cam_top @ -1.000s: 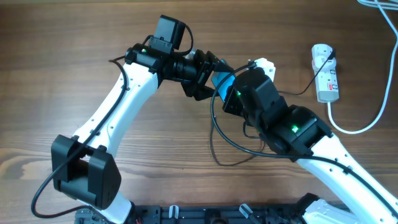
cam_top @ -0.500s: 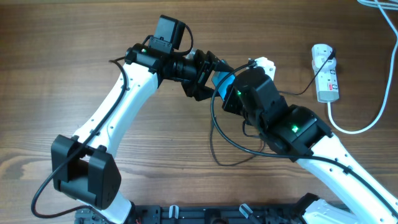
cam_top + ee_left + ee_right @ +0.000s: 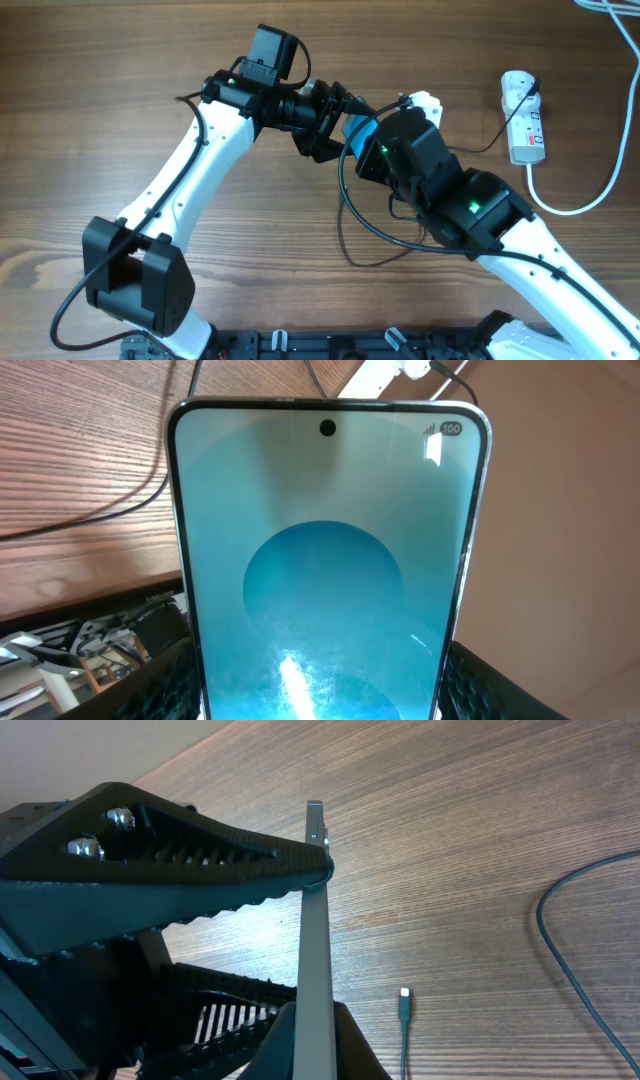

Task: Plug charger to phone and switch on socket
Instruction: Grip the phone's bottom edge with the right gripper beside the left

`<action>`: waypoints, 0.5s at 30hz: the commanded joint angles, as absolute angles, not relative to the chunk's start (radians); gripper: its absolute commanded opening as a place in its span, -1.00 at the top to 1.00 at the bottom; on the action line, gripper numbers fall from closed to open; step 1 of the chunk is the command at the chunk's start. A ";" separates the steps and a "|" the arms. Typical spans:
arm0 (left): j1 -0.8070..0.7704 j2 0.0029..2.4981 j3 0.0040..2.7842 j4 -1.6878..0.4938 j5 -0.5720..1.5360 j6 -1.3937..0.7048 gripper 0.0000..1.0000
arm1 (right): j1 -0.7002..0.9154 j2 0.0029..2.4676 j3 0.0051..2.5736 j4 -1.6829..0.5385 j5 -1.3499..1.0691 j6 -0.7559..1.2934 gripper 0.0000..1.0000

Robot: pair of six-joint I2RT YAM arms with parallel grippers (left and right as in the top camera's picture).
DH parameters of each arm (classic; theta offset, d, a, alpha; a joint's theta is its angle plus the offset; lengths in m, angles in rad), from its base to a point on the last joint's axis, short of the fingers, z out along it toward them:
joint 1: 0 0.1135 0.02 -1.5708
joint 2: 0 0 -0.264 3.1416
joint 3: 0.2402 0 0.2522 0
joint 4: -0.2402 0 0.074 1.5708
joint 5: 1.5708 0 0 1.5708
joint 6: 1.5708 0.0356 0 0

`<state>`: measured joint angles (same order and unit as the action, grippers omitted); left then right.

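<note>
Left gripper [image 3: 336,121] pinching phone [image 3: 325,560] by long edges, lifted off table [image 3: 100,60], likely steadying for plugging; right gripper [image 3: 372,148] close by, state unclear; charger [image 3: 403,999] tip lies unheld on table

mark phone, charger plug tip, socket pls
phone [image 3: 325,560]: left wrist view, middle of the lit screen.
charger plug tip [image 3: 403,996]: right wrist view, small connector at the cable's loose end.
socket [image 3: 524,122]: overhead view, middle of the white strip body.

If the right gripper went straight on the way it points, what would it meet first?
The phone, seen edge-on straight ahead and held by the left gripper. Depth is unclear from these views, so the two may already be touching.
</note>
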<state>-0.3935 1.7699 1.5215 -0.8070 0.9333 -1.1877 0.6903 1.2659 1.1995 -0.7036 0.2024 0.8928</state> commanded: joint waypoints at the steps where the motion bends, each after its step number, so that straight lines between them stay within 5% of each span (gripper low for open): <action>1: -0.395 1.750 1.535 -0.803 0.977 -1.190 -0.40 | 0.684 1.253 1.214 -0.695 0.209 0.925 0.91; 6: -0.395 1.750 1.535 -0.803 0.977 -1.190 -0.45 | 0.684 1.253 1.214 -0.696 0.209 0.954 0.91; 10: -0.395 1.750 1.535 -0.802 0.976 -1.191 -1.00 | 0.684 1.253 1.214 -0.696 0.210 1.064 0.91; 15: -0.395 1.750 1.535 -0.802 0.976 -1.191 -1.00 | 0.684 1.253 1.214 -0.702 0.242 1.317 0.92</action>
